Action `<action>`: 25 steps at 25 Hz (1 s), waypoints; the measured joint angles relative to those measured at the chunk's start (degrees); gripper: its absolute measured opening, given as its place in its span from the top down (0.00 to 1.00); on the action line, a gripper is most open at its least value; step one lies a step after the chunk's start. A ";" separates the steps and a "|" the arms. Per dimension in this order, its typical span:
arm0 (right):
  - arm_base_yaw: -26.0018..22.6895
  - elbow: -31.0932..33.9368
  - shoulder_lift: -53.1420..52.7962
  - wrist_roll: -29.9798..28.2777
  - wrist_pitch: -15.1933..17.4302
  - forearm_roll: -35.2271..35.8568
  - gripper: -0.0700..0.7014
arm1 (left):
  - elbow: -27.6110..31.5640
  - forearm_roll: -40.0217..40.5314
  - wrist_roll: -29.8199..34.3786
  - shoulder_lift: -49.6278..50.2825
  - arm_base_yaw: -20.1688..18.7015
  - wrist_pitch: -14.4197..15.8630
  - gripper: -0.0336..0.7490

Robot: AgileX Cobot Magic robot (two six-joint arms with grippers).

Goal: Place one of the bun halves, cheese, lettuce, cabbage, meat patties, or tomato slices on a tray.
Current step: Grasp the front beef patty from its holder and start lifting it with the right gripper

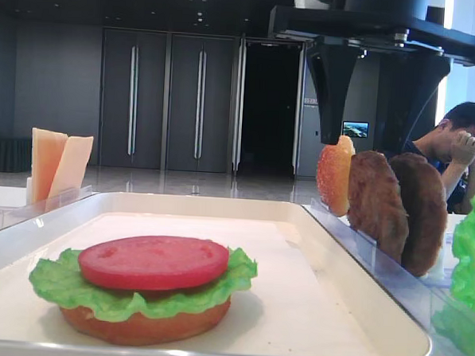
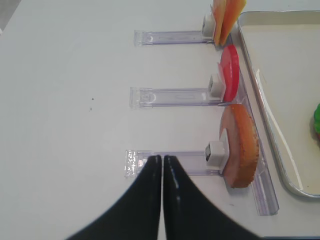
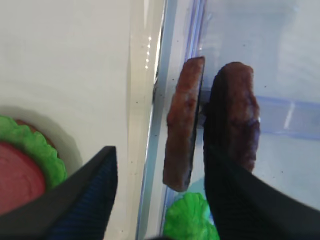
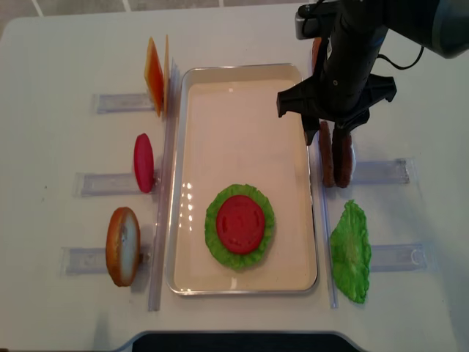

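My right gripper (image 4: 327, 130) (image 3: 162, 150) hangs open over two brown meat patties (image 4: 334, 155) standing on edge in a clear holder right of the tray (image 4: 249, 77). Its fingers straddle the nearer patty (image 3: 182, 125) without touching it, and the other patty (image 3: 237, 110) lies behind the right finger. On the tray a tomato slice (image 4: 242, 224) sits on lettuce (image 4: 214, 236) over a bun half (image 1: 142, 326). Left of the tray stand another bun half (image 2: 240, 147), a tomato slice (image 2: 230, 80) and cheese (image 2: 227, 17). My left gripper (image 2: 162, 161) is shut and empty above the table. Cabbage is out of view.
A loose lettuce leaf (image 4: 350, 249) lies in a holder at the right front. A speckled bun half (image 1: 335, 173) stands just behind the patties. Clear plastic holders (image 2: 170, 95) line both long sides of the tray. A person (image 1: 462, 146) sits beyond the table, at the back right.
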 joint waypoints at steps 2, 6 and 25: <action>0.00 0.00 0.12 0.00 -0.15 0.00 0.39 | 0.00 0.00 0.00 0.00 0.00 0.00 0.96; 0.00 0.05 0.12 0.00 -0.42 0.00 0.39 | 0.00 0.00 0.00 0.00 0.00 0.00 0.96; 0.00 2.18 0.30 0.00 -2.15 -0.45 0.39 | 0.00 0.00 0.00 0.00 0.00 0.00 0.96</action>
